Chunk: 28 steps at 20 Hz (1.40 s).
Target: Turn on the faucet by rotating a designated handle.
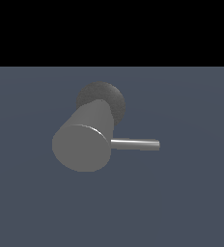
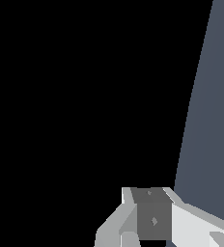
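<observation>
Exterior view: the faucet [image 1: 85, 140], a thick matte grey cylinder with a flat round end face turned toward the camera, rises from a darker round base [image 1: 111, 99] on a plain blue-grey floor [image 1: 191, 202]. The handle [image 1: 135, 144], a thin shiny metal rod, juts sideways from the cylinder toward the exterior view's right, roughly level. No part of the arm appears in this view, so the handle is judged untouched and the approach not yet made. Wrist view: only a fragment of the white gripper [image 2: 150, 222] shows, against black background and a strip of floor; neither faucet nor handle is in sight, and whether the jaws stand wide or narrow cannot be told. Handling, as a judgement: the rod looks rigid and smooth, likely slippery under the pads, while the body appears fixed and too thick to grasp. The best hold or push point is probably near the rod's free end, where leverage about the cylinder's axis is greatest; contact close to the cylinder would demand more force and risks sliding off.
</observation>
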Each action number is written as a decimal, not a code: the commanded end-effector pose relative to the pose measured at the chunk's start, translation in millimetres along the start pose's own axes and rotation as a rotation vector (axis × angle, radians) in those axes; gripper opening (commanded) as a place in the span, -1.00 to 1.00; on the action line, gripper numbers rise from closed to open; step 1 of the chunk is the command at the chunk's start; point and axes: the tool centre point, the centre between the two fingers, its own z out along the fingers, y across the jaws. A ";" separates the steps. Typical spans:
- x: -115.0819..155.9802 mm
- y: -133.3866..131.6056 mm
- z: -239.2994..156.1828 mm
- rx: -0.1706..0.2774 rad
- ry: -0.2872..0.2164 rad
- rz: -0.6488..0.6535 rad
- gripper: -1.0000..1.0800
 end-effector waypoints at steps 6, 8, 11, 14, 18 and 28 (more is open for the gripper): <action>34.2 52.5 -44.5 0.143 0.223 0.156 -1.00; 40.4 70.5 -56.0 0.172 0.283 0.203 -1.00; 47.0 100.4 -72.5 0.209 0.371 0.278 -1.00; 49.8 133.4 -87.9 0.237 0.458 0.358 -1.00; 47.0 181.2 -106.0 0.261 0.572 0.473 -1.00; 7.3 302.1 -135.4 0.254 0.818 0.774 -1.00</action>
